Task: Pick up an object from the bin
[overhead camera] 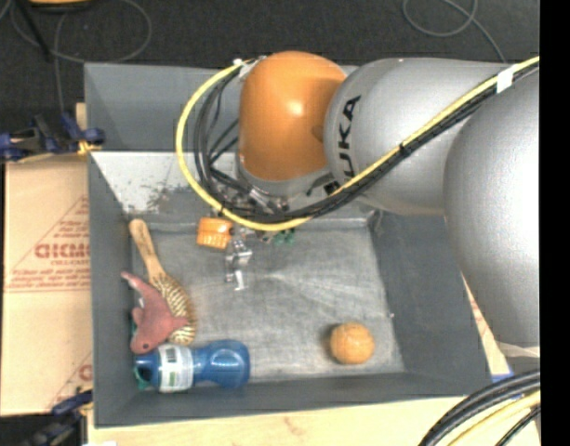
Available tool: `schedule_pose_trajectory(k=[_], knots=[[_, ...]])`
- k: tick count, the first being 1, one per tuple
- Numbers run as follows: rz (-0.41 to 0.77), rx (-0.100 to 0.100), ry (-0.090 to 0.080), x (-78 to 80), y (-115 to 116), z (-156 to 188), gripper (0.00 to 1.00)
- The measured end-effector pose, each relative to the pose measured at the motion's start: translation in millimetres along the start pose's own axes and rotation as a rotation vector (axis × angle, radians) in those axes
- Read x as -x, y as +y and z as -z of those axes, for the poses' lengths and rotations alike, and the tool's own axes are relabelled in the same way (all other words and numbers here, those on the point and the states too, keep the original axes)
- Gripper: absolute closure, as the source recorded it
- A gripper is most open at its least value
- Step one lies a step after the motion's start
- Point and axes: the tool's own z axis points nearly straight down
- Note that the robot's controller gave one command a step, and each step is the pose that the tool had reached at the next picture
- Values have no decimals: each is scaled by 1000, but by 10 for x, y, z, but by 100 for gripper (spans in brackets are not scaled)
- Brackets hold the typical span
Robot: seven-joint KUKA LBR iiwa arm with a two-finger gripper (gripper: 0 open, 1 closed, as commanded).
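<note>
My gripper (236, 269) hangs below the orange wrist cover, over the bare bin floor a little back and left of the middle. Its metal fingers stand close together, shut, with nothing between them. A small orange block (213, 233) lies just behind and to the left of it, apart from the fingertips. A small green thing (285, 237) peeks out from under the arm to the right. A wooden brush (157, 269) lies further left along the bin's left side.
A pink soft toy (154, 316) rests against the brush's head. A blue bottle with a white label (196, 365) lies in the front left corner. An orange ball (351, 343) sits at the front right. The arm covers the bin's back right.
</note>
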Motion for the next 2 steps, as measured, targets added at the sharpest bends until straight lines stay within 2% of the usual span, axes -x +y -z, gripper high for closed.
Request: schedule_pose_trajectory(k=[1,2], knots=[[0,0,0,-1,-1,-1,100],[10,0,6,9,24,483,100]])
